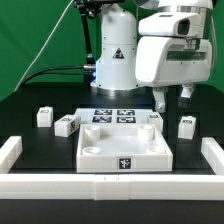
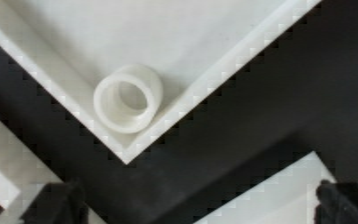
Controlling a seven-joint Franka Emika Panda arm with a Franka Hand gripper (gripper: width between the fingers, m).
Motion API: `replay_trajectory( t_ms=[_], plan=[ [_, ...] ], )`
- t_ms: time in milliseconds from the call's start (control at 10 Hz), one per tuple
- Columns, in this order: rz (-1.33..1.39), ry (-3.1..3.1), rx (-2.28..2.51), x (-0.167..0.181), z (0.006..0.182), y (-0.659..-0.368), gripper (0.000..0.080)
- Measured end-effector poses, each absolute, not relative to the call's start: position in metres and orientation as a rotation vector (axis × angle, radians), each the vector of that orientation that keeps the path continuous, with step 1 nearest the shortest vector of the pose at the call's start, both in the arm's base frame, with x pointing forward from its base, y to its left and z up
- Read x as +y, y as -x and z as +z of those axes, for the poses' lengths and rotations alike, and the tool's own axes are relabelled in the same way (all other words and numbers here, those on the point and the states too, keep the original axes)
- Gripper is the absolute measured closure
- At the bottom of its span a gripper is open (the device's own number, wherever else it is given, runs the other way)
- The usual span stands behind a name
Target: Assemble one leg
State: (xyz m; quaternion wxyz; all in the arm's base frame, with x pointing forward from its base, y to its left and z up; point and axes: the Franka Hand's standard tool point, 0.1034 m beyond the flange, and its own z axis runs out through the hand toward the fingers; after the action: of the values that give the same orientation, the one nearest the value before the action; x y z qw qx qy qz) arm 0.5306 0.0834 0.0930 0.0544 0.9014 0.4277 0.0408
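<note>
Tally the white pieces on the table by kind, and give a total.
legs: 4
tabletop: 1
border bars: 3
marker board: 1
Total: 9

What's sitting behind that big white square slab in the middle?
The marker board, flat with black tags, lies behind the tabletop, whose back edge may cover the board's near strip.
</note>
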Motion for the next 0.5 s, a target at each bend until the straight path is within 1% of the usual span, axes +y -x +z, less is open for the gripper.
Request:
replay_trajectory(
  t_ms=[500],
  plan=[
    [0.133, -2.719, 1.282, 0.0838, 0.0911, -0.5290, 0.0150]
  ],
)
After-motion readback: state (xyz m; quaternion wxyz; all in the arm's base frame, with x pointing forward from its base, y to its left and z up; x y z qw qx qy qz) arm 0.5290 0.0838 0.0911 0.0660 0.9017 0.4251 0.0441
